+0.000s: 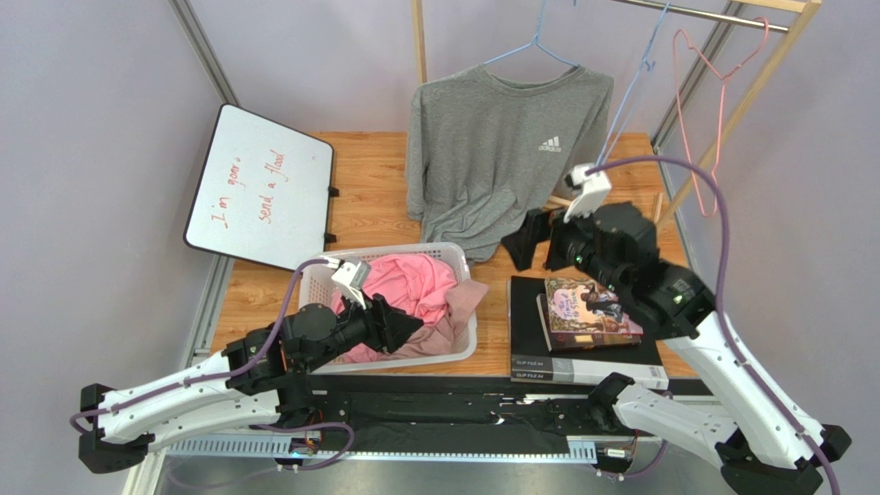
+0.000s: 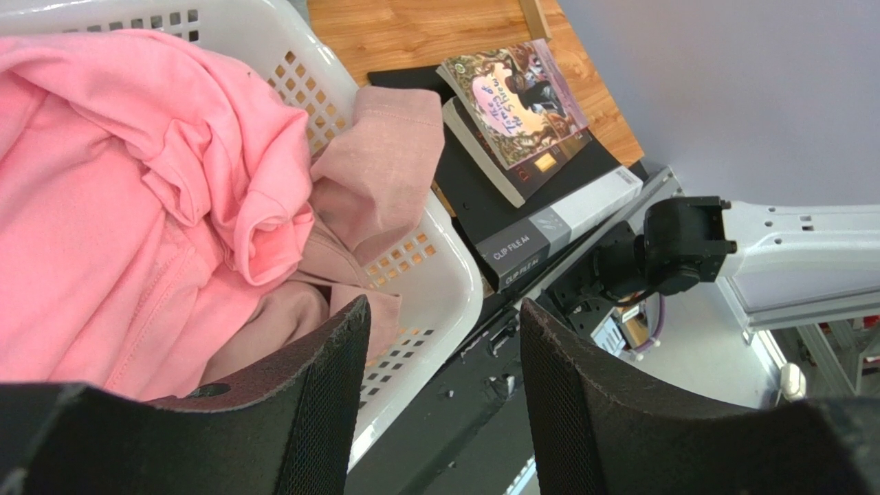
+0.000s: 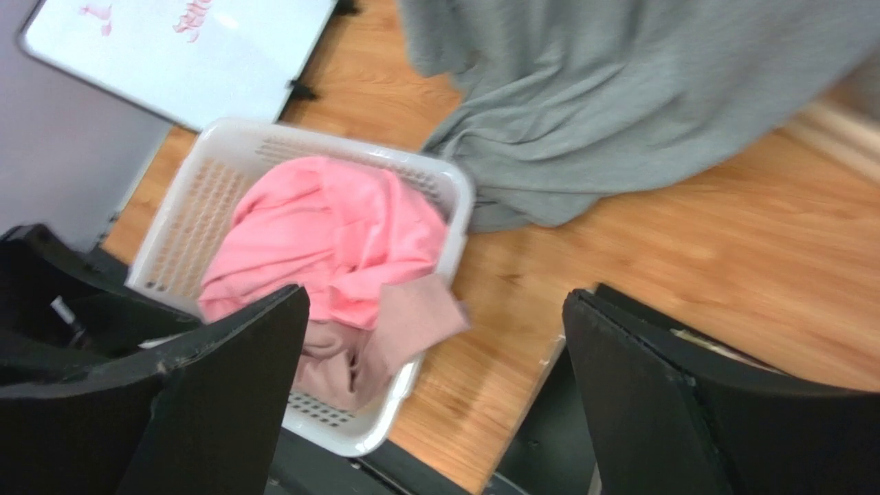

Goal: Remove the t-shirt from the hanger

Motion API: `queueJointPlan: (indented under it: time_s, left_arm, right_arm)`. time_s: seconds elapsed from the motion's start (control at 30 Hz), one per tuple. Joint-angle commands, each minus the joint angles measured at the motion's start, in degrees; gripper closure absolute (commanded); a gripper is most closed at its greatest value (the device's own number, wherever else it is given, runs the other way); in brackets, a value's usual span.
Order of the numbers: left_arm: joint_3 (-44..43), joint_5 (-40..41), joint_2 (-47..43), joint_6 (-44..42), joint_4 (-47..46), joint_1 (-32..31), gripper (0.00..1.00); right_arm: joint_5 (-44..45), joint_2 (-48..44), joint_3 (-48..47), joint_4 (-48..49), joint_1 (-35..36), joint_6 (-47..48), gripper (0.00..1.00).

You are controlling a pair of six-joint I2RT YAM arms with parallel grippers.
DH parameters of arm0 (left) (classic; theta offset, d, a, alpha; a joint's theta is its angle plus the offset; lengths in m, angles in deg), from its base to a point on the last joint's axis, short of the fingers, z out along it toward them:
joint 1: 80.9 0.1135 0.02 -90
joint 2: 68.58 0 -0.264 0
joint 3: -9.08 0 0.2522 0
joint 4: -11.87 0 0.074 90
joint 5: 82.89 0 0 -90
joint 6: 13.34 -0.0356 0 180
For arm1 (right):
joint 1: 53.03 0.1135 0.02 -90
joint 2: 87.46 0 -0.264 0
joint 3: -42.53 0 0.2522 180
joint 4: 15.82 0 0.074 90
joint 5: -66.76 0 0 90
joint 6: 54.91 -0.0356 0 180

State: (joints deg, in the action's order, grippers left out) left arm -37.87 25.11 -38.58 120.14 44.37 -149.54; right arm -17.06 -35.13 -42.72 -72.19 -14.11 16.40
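The grey t-shirt (image 1: pixel 496 144) is on its pale blue hanger (image 1: pixel 537 46) at the back of the counter (image 1: pixel 362 186). Its long axis runs straight down from the shoulders, and the hem is slumped in folds on the wood beside the far corner of the white laundry basket (image 1: pixel 462 258). Where the hook sits on the rack cannot be seen. The right arm (image 1: pixel 661 284) is plainly the nearer one. It is stretched forward over the stack of books (image 1: pixel 589 309), wrist roughly level, with its jaws pointing left and slightly away, just beside the bunched hem. Its wrist camera shows the cloth ahead and above the opening, not yet between the jaws, which stand wide apart and hold nothing. The left arm (image 1: pixel 300 340) lies low and reaches right over the basket, its jaws hanging above the pink clothes (image 1: pixel 403 289). These too are parted and empty, though less widely, and they are well apart from the t-shirt. I judge the right arm should take the hem or a lower side first. Because the garment must come off the hanger along that vertical axis, a pull downward and toward the near edge seems the move.
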Motion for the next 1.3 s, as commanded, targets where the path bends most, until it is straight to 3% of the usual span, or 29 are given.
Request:
queueJointPlan:
  time_s: [0.0, 0.23, 0.33, 0.4, 0.47, 0.5, 0.57, 0.67, 0.77, 0.97, 1.27]
  left_arm:
    - [1.28, -1.30, -0.99, 0.90, -2.83, -0.09, 0.39]
    - [9.43, -7.26, -6.26, -0.06, -9.67, -0.09, 0.38]
    - [17.33, -13.59, -12.31, -0.68, -18.37, -0.09, 0.37]
    - [21.74, -16.41, -18.64, 0.54, -25.40, -0.09, 0.37]
    - [27.99, -18.69, -26.43, 0.98, -29.02, -0.09, 0.37]
    - [29.40, -18.88, -29.27, 1.08, -28.68, -0.09, 0.37]
    - [32.74, -20.01, -37.60, 1.43, -26.75, -0.18, 0.36]
    - [35.47, -23.09, -32.40, 0.29, -32.09, -0.26, 0.36]
    - [35.56, -23.97, -28.18, -0.76, -33.59, -0.18, 0.36]
    - [35.39, -23.63, -28.24, -2.61, -31.75, -0.18, 0.36]
    - [35.39, -23.54, -29.03, -2.35, -30.87, -0.26, 0.36]
  right_arm:
    - [-11.87, -5.91, 14.59, 18.33, 2.65, -7.74, 0.00]
    - [-20.32, -21.18, 43.24, 39.95, 3.45, -20.23, 0.00]
    - [-18.58, -29.28, 53.00, 39.11, 3.45, -24.43, 0.00]
    - [-16.12, -40.43, 58.61, 36.91, 3.45, -25.77, 0.00]
    - [-11.83, -54.53, 60.75, 29.11, 3.53, -26.91, 0.00]
    - [-11.28, -56.27, 61.63, 26.38, 3.53, -26.92, 0.00]
    - [-8.65, -51.04, 59.53, 21.70, 3.62, -26.39, 0.00]
    - [-6.71, -48.38, 62.33, 21.61, 3.71, -26.65, 0.00]
    - [-6.26, -54.94, 67.50, 22.66, 3.80, -27.27, 0.00]
    - [-7.76, -55.76, 75.51, 31.88, 3.80, -29.19, 0.00]
    - [-7.49, -55.85, 75.79, 34.61, 3.80, -29.03, 0.00]
